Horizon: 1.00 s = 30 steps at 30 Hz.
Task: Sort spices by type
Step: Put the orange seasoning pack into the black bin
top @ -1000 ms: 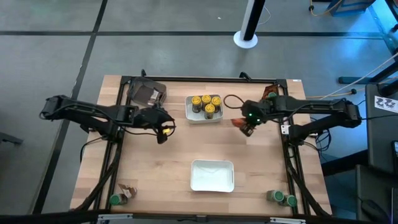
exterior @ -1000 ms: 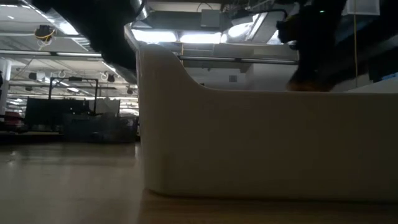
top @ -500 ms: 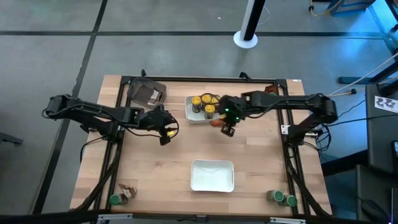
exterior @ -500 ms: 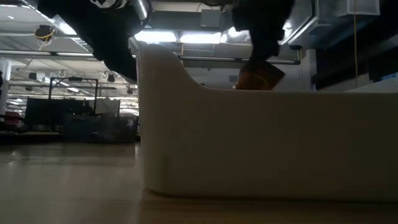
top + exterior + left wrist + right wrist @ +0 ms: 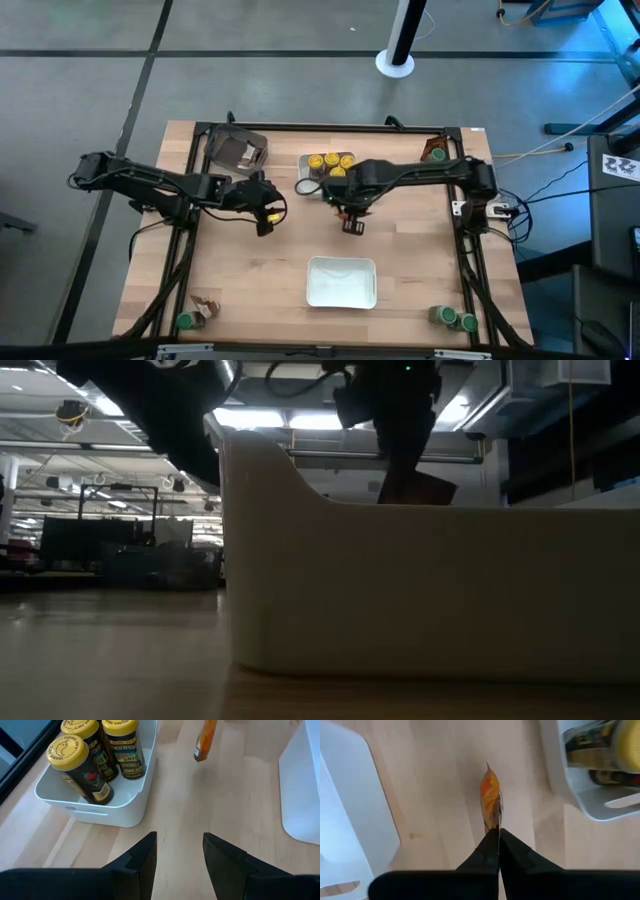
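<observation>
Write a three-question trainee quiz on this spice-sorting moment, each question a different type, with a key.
1. True or false: the right claw is shut on an orange packet.
2. Multiple choice: the yellow-lidded jars stand in
A) the white tray at the table's far side
B) the near white tray
C) the dark square bin
3. Fill in: the left claw hangs over the table with its fingers ____ and nothing between them.

Key: 1 true; 2 A; 3 open.
</observation>
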Tool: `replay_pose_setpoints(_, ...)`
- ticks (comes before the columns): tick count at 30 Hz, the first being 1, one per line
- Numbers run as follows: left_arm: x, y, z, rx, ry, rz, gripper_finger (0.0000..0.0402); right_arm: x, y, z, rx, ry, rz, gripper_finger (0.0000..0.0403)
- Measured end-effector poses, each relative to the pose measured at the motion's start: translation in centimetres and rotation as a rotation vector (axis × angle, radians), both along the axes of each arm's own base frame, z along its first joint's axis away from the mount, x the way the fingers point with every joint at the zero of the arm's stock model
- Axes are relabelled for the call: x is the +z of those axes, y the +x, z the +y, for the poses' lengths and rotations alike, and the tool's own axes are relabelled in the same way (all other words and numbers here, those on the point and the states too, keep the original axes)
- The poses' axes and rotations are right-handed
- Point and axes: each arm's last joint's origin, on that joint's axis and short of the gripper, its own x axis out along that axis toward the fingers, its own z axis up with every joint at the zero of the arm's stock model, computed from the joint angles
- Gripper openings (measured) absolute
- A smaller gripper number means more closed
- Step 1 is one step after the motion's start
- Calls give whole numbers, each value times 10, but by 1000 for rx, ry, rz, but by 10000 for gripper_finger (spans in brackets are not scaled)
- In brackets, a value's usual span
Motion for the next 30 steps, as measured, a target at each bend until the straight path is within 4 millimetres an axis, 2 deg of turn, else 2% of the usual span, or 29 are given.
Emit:
replay_pose_setpoints(6,0,0,-1,-5,2,-2,143,-14,7,0,1,16,33,5)
replay_pose_setpoints(20,1,0,-4,-17,-1,-5,143,-21,18,0,23,14,-31,5)
replay_pose_setpoints(25,0,0,-4,-17,-2,-4,143,-21,19,0,30,13,-36,5)
replay_pose_setpoints(30,0,0,-4,-17,-1,-4,143,-22,12,0,29,16,33,5)
